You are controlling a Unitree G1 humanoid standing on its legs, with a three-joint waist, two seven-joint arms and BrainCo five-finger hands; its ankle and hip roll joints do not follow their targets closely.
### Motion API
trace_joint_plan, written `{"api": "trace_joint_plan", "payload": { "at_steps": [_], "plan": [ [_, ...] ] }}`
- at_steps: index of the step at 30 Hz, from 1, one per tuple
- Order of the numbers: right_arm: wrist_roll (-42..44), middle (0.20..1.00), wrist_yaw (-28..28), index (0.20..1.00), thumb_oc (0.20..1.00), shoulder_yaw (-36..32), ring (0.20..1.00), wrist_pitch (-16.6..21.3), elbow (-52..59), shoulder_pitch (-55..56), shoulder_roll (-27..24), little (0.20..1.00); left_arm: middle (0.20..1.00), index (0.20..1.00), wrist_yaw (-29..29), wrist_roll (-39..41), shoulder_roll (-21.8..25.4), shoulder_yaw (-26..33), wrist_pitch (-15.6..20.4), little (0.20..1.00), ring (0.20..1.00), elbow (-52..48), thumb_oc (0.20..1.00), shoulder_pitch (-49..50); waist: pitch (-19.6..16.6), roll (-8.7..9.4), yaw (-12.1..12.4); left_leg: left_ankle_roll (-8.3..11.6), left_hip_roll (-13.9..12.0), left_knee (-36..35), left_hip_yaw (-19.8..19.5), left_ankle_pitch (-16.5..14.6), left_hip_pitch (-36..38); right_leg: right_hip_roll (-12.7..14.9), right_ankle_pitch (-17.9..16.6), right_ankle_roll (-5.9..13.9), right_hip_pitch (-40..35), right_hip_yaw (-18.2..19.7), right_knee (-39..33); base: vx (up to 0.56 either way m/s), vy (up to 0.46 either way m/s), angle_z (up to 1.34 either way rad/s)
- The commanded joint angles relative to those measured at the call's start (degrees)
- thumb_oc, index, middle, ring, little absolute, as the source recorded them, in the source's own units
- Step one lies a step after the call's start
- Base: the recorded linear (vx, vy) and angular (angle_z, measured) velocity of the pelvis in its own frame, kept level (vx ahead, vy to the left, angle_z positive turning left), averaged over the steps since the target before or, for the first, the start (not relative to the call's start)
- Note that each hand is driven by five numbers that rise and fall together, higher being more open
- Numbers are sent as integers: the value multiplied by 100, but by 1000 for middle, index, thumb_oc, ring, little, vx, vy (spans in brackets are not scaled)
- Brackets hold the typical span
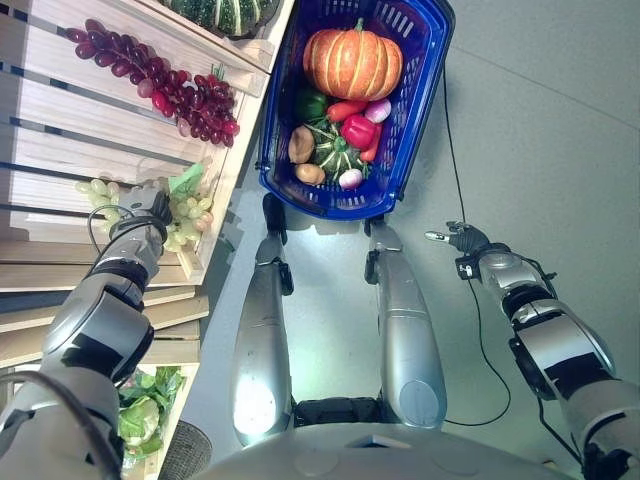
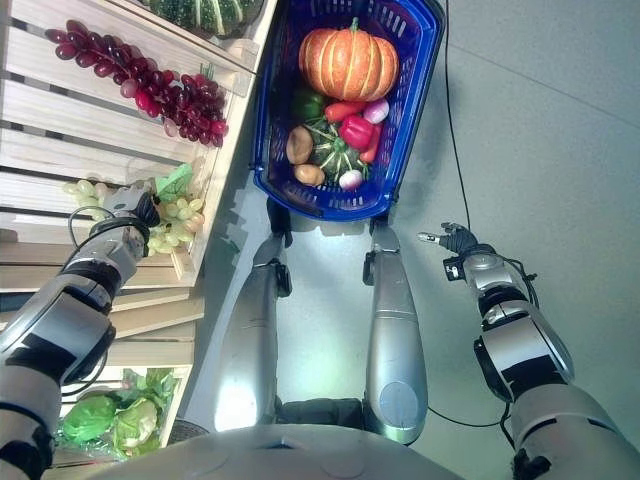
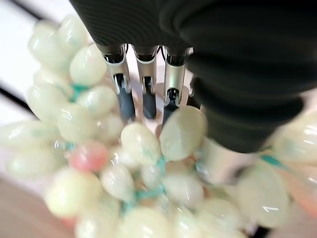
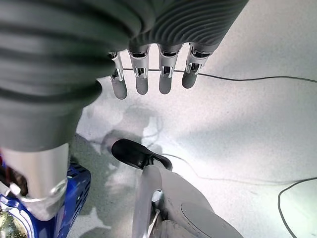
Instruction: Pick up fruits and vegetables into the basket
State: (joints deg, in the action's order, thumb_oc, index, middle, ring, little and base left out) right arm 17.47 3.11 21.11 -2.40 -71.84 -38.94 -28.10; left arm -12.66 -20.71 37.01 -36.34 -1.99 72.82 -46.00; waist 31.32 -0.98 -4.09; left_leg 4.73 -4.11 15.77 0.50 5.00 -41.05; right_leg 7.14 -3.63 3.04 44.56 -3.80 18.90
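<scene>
A bunch of green grapes (image 1: 187,214) lies on the wooden slatted shelf (image 1: 60,120) at my left. My left hand (image 1: 146,211) is right on it. In the left wrist view its straight fingers (image 3: 123,94) point into the pale grapes (image 3: 138,144), dark tips touching them; no fruit is enclosed. The blue basket (image 1: 424,60) stands on the floor ahead, holding a pumpkin (image 1: 352,62), red peppers (image 1: 358,130), potatoes (image 1: 301,145) and other vegetables. My right hand (image 1: 452,239) hangs open over the grey floor to the right, holding nothing, its fingers (image 4: 141,77) relaxed.
Purple grapes (image 1: 170,85) lie on a higher slat, and a striped green squash (image 1: 225,12) sits at the shelf's top. Leafy greens (image 1: 145,405) fill a lower shelf. The shelf's edge (image 1: 235,170) runs close beside the basket. Grey floor (image 1: 540,120) spreads to the right.
</scene>
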Motion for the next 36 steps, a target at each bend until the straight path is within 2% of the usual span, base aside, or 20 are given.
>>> {"api": "trace_joint_plan", "payload": {
  "at_steps": [1, 6, 18, 36],
  "plan": [
    [141, 1000, 85, 1000, 1000, 73, 1000, 22, -96, 396, -150, 1000, 1000, 1000, 227, 466, -168, 456, 237, 1000, 1000, 367, 1000, 284, -152, 102, 133, -186, 355, 210, -56, -167, -234, -484, 539, -184, -209, -236, 240, 0, 0, 0],
    [105, 1000, 126, 1000, 1000, 58, 1000, 14, -109, 384, -164, 1000, 1000, 1000, 318, 744, -195, 599, 305, 1000, 1000, 389, 1000, 340, -152, 98, 146, -184, 336, 226, -34, -178, -232, -478, 566, -186, -211, -250, 275, 0, 0, 0],
    [134, 1000, 96, 1000, 1000, 59, 1000, 17, -61, 426, -161, 1000, 1000, 1000, 327, 775, -207, 581, 357, 1000, 1000, 286, 1000, 380, -152, 108, 169, -182, 324, 295, -34, -203, -319, -468, 606, -180, -127, -289, 361, 0, 0, 0],
    [151, 1000, 73, 1000, 1000, 44, 1000, 14, -65, 424, -92, 1000, 1000, 1000, 846, 1122, -402, 746, 181, 1000, 1000, 359, 1000, 489, -152, 157, 182, -179, 323, 335, -41, -221, -342, -476, 609, -182, -123, -295, 366, 0, 0, 0]
  ]
}}
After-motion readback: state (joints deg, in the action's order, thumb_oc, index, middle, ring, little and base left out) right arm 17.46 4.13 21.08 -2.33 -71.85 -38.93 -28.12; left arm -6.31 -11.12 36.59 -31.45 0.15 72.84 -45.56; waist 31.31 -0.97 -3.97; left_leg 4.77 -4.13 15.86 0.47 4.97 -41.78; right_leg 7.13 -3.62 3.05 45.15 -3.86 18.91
